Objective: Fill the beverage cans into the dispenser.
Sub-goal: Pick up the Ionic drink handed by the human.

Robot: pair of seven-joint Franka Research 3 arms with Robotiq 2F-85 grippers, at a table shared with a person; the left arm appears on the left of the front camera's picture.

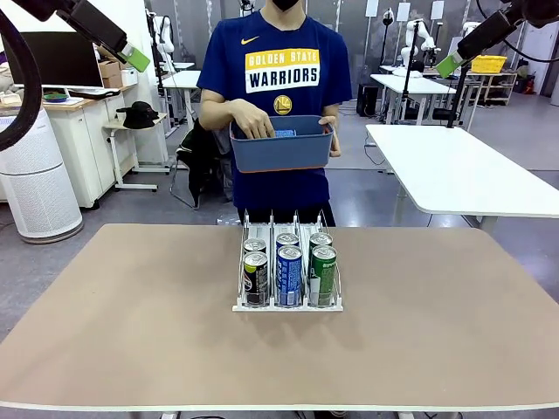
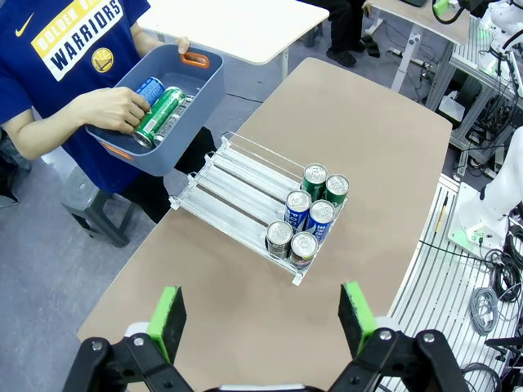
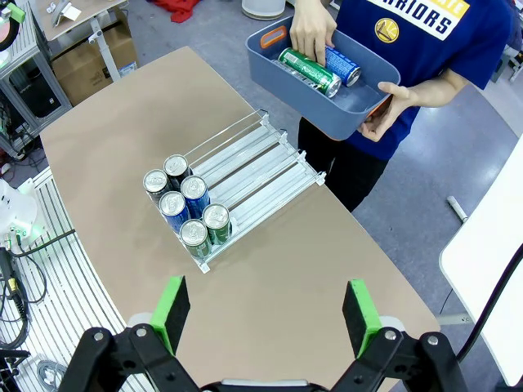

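Front view sits well above surface [image 1: 131,332], beyond its near edge, facing person [image 1: 279,78]; both wrist views high, angled down, sharing dispenser [image 2: 242,184].

We see grey floor [image 1: 367,205]; white tables [image 1: 463,170] on the right and further back; white cabinet [image 1: 74,153] and white cylindrical unit [image 1: 35,183] on the left.
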